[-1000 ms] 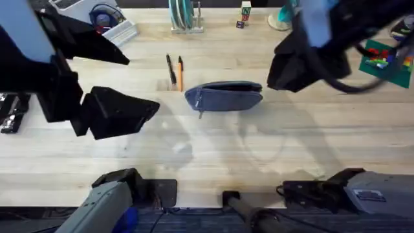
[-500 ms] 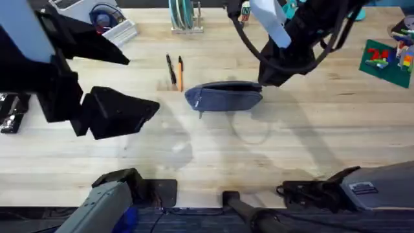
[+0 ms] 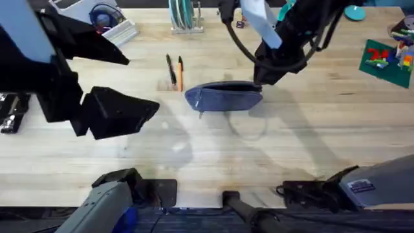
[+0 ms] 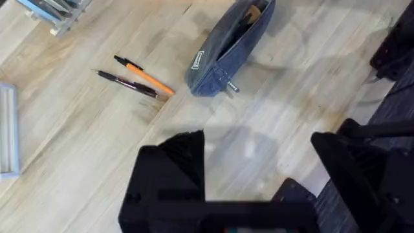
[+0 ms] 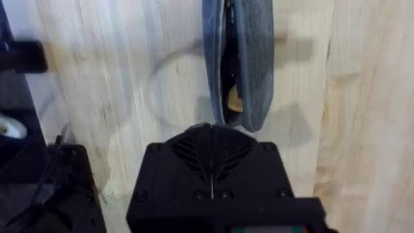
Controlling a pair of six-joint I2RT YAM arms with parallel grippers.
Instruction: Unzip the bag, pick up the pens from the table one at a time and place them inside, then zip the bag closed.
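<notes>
At table (image 3: pixel 310 149) centre: bag (image 3: pixel 224 97) unzipped, unmoved | pens (image 3: pixel 175 71) just left of it, unmoved | right gripper (image 3: pixel 262 76) clenched, had descended to bag's right end | left gripper (image 3: pixel 139 110) spread, stationary

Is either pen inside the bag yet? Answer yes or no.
No. In the overhead view the black pen and the orange pen both lie on the table, beside the bag.

L gripper (image 4: pixel 259 175) raised at left side, fingers spread wide; R gripper (image 5: pixel 211 145) reached forward past centre, fingers pressed together.
</notes>
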